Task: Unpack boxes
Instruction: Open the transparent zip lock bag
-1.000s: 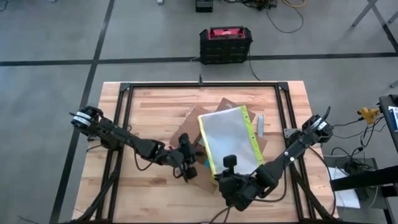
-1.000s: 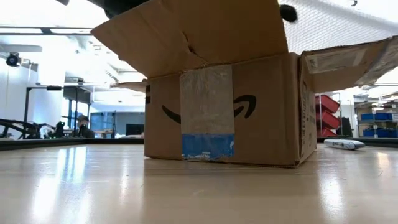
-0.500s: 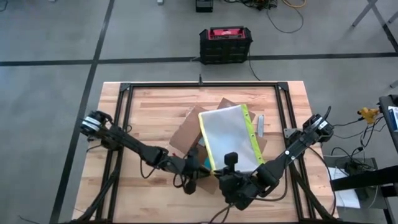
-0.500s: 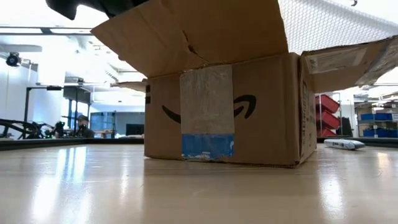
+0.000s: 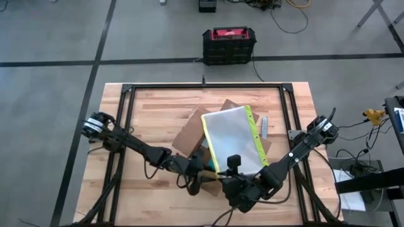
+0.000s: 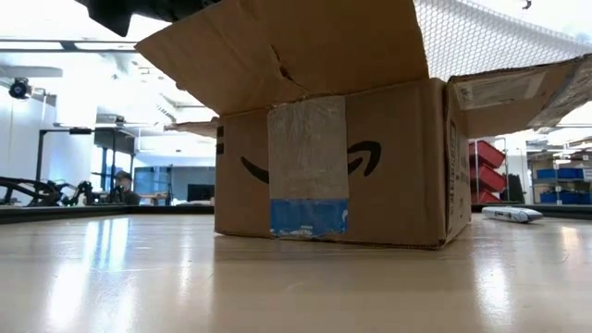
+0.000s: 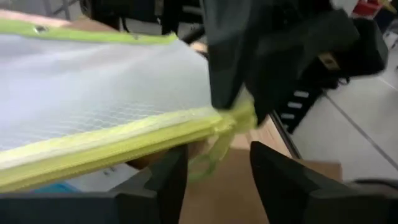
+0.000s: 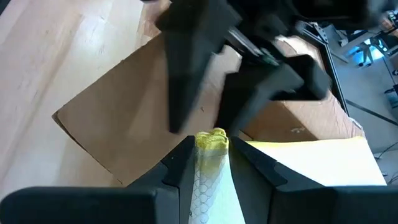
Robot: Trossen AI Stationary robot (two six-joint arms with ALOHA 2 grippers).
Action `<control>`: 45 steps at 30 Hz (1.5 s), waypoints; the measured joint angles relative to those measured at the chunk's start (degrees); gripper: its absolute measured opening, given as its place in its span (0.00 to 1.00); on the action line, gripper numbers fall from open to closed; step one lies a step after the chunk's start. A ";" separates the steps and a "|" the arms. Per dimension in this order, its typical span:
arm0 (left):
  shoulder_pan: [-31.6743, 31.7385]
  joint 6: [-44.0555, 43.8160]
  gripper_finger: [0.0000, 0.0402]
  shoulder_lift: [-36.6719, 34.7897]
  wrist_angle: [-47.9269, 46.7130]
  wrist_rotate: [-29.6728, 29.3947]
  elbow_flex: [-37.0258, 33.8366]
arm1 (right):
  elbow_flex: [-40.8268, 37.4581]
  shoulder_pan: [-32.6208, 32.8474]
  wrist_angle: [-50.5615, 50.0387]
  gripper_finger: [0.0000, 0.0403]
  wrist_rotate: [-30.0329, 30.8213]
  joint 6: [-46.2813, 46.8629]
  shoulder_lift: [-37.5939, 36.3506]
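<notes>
The brown cardboard box stands on the table's middle with its flaps open. Over its top lies a clear mesh pouch with a yellow edge, which also shows at the low view's upper right as the pouch. My right gripper is shut on the pouch's near corner, at the box's near side. My left gripper stands open right beside that corner, its fingers below the pouch's yellow edge, touching nothing that I can see. My right gripper pinches the pouch's yellow near corner between its two fingers, coming from the table's near side and slanting down. The corner bunches up at the fingertips. The pouch spreads away from the hold over the open box.
A small grey-white object lies on the table right of the box. A black and red case stands on the floor beyond the far edge. Bare wood lies left and near of the box.
My left gripper has gone toward the table's near edge, closing in on the pouch's near corner by my right gripper. The pouch and the box stay where they were.
</notes>
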 joint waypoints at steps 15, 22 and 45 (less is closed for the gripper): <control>0.54 1.22 0.38 1.78 2.37 -3.51 0.02 | 0.00 0.00 -2.25 0.21 -4.33 1.84 -0.02; 0.51 1.45 0.06 1.78 2.79 -3.63 0.02 | -0.02 -0.02 -3.39 0.36 -4.28 2.72 -0.02; 0.57 1.95 0.00 1.44 1.08 -3.69 0.04 | -0.07 1.16 -11.09 0.44 -6.28 8.07 3.23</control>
